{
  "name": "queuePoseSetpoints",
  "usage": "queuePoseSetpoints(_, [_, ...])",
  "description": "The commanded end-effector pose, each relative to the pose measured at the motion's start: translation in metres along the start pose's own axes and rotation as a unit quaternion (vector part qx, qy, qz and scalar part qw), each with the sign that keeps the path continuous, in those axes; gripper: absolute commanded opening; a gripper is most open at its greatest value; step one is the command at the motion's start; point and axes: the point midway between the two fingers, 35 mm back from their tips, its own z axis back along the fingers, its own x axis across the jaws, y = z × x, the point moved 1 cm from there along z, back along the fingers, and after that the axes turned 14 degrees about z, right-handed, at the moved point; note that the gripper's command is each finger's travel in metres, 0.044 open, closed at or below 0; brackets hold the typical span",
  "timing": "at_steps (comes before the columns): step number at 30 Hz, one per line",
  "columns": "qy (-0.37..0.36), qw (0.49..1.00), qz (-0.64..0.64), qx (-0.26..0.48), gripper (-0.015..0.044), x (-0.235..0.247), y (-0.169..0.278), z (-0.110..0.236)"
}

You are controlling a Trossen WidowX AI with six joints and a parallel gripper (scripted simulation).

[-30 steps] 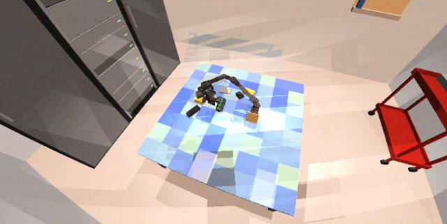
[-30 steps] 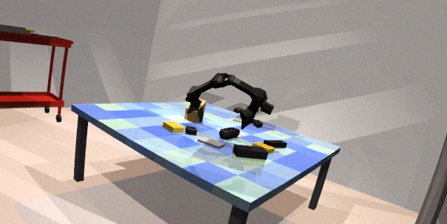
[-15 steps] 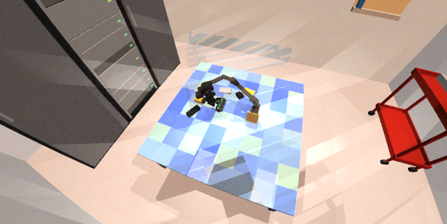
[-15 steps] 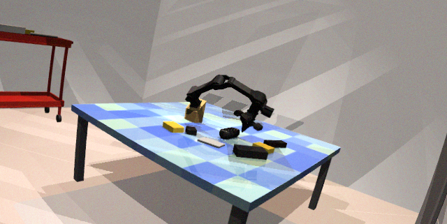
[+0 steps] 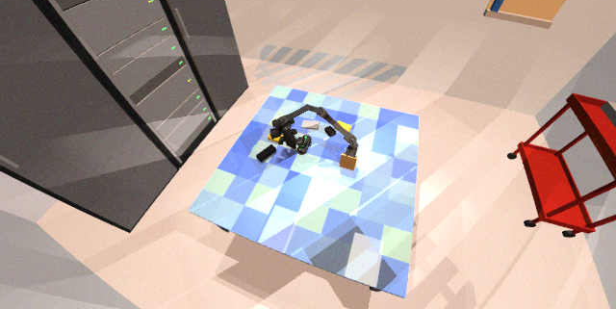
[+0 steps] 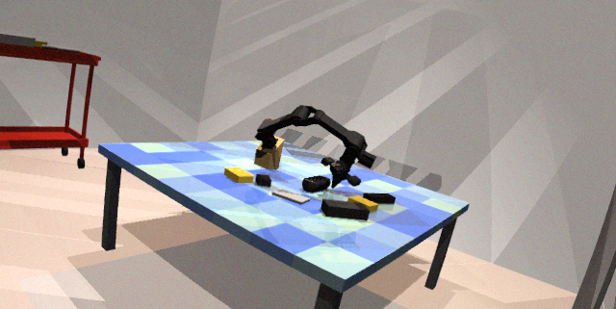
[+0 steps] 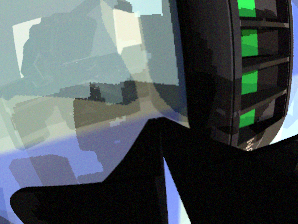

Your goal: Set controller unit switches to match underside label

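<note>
Black arm (image 6: 332,128) arched forward, pincer (image 6: 341,180) pointing down (fingers fully closed, empty)

text: none legible | unit (image 7: 220,50): a small white mark near the lowest visible green switch (image 7: 248,117), too blurred to read | top and exterior views: no print, label or number can be made out on any part
</note>
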Motion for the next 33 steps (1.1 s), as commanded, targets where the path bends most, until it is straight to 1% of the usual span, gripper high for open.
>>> queuePoseSetpoints(1, [0.004,1.000,0.005,-0.002,0.0000,0.0005,0.0007,-0.0099])
queuePoseSetpoints(33, [0.004,1.000,0.005,-0.002,0.0000,-0.0083,0.0029,-0.0152])
